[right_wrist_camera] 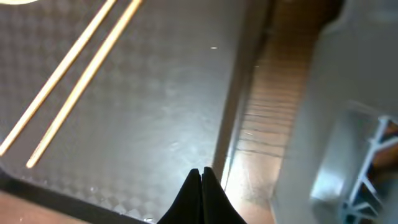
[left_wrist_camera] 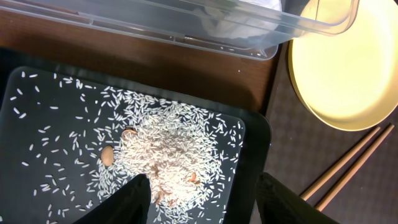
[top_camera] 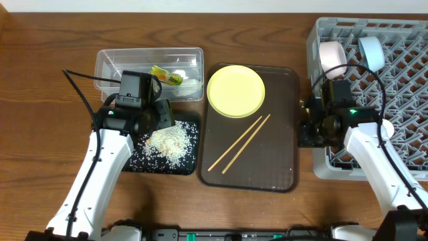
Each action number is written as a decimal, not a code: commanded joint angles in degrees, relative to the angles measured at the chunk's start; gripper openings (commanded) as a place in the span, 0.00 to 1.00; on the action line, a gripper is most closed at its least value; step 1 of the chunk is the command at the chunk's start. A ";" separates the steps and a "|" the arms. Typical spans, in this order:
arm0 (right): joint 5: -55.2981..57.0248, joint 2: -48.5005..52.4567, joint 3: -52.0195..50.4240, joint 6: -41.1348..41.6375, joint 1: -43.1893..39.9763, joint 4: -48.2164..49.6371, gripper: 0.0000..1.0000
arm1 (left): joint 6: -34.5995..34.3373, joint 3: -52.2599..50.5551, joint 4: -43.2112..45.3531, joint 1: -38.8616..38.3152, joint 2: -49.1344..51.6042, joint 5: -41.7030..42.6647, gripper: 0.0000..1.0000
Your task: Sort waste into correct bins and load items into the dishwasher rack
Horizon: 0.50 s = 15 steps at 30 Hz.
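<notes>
White rice grains [top_camera: 168,142] lie heaped on the shallow black tray [top_camera: 190,127]; the heap also shows in the left wrist view [left_wrist_camera: 166,149]. My left gripper [left_wrist_camera: 202,196] is open and empty well above the black tray [left_wrist_camera: 37,124]. The clear tub [top_camera: 110,63] holds the yellow-green and orange wrapper [top_camera: 166,75] and white scraps [top_camera: 190,83]. The pale yellow plate [top_camera: 235,91] and two chopsticks [top_camera: 239,143] lie on the brown serving tray [top_camera: 277,161]. The white-pink bowl [top_camera: 332,57] and light blue bowl [top_camera: 370,52] stand in the grey rack [top_camera: 401,100]. My right gripper [right_wrist_camera: 201,171] is shut and empty over the serving tray's right edge.
The brown serving tray sits between the black tray and the rack. A black cable [top_camera: 87,79] runs across the clear tub's left side. A strip of bare wood [right_wrist_camera: 264,124] separates the serving tray from the rack wall [right_wrist_camera: 314,106].
</notes>
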 commanded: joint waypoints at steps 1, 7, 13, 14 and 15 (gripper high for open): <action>3.34 0.24 -0.33 0.92 1.33 -0.31 0.01 | 1.14 0.24 -0.02 0.24 -0.74 -0.72 0.57; 15.54 0.24 -0.33 11.72 1.25 -1.01 0.01 | 1.14 0.24 -0.02 0.24 -0.74 -0.72 0.57; 20.22 0.24 -0.33 13.31 -0.70 -0.15 0.01 | 1.14 0.24 -0.02 0.24 -0.74 -0.72 0.57; 20.22 0.24 -0.33 13.31 -1.11 0.48 0.01 | 1.14 0.24 -0.02 0.24 -0.74 -0.72 0.57; 20.22 0.24 -0.33 13.31 -1.60 1.46 0.01 | 1.14 0.24 -0.02 0.24 -0.74 -0.72 0.57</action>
